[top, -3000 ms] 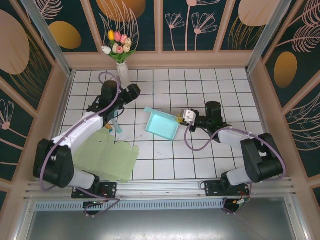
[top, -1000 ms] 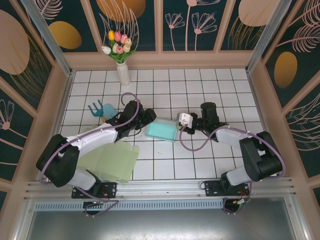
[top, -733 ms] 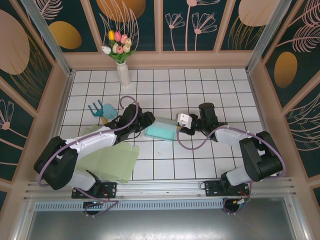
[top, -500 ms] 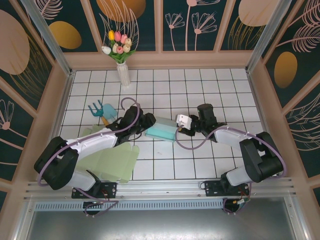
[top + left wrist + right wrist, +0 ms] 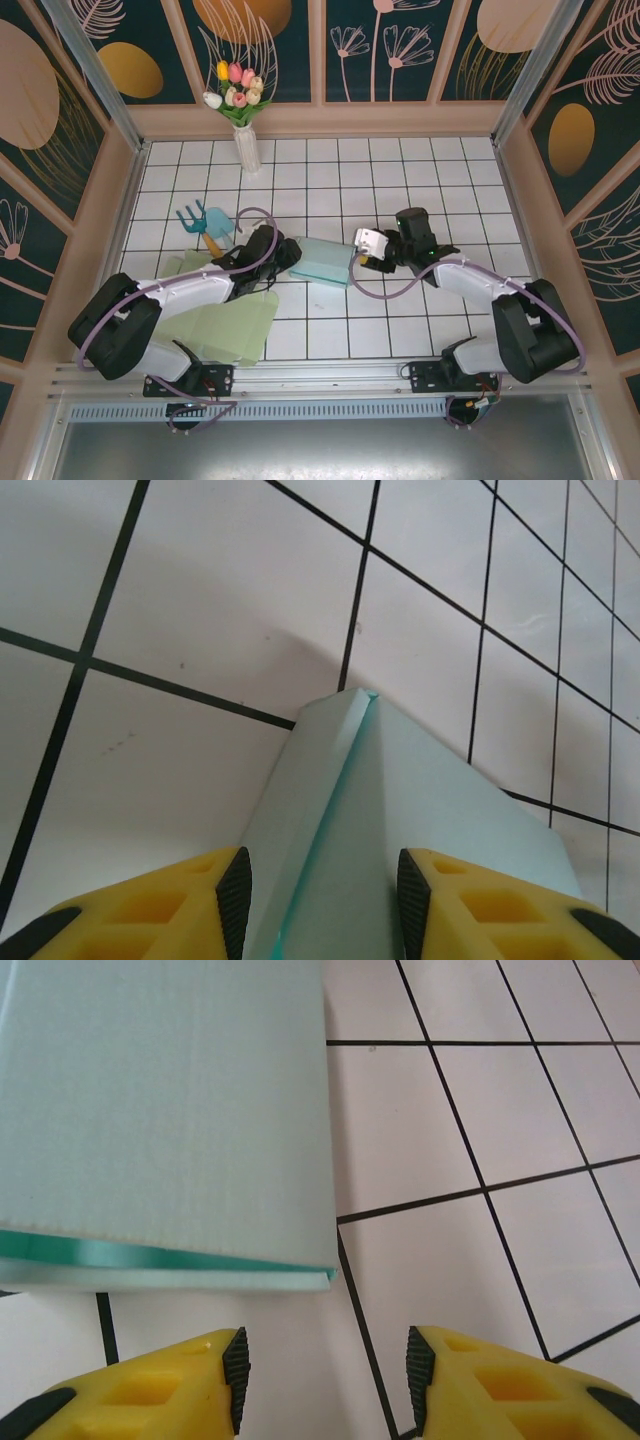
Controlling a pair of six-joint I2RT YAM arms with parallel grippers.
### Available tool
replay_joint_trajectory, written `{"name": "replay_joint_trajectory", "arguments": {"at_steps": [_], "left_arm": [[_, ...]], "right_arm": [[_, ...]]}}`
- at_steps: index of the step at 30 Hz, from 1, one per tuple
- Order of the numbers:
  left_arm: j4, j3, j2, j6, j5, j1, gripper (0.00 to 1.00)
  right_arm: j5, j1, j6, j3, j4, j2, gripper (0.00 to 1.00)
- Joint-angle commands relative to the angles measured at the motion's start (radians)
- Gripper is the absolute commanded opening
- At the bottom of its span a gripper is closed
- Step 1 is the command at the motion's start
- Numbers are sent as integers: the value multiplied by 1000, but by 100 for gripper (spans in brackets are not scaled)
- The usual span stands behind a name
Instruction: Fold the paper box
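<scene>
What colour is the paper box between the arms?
The paper box is plain pale teal, darker teal along one edge; clearest in the right wrist view.

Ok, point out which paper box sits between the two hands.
The teal box, folded up, with the left hand and right hand at either end. The pale green one lies flat, unfolded, by the left arm's base.

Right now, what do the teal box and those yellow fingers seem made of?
Box: thin paper card, matte, judging by its crisp fold and layered edge. Yellow fingers: likely moulded or printed plastic, dull finish, with hollow cells; black inner faces may be rubber.
</scene>
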Motion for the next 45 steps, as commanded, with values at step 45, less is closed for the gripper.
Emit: {"name": "replay_joint_trajectory", "arguments": {"at_steps": [45], "left_arm": [[-93, -51, -53, 200, -201, -5, 53]], "right_arm": [[621, 376, 1769, -26, 130, 193, 56]]}}
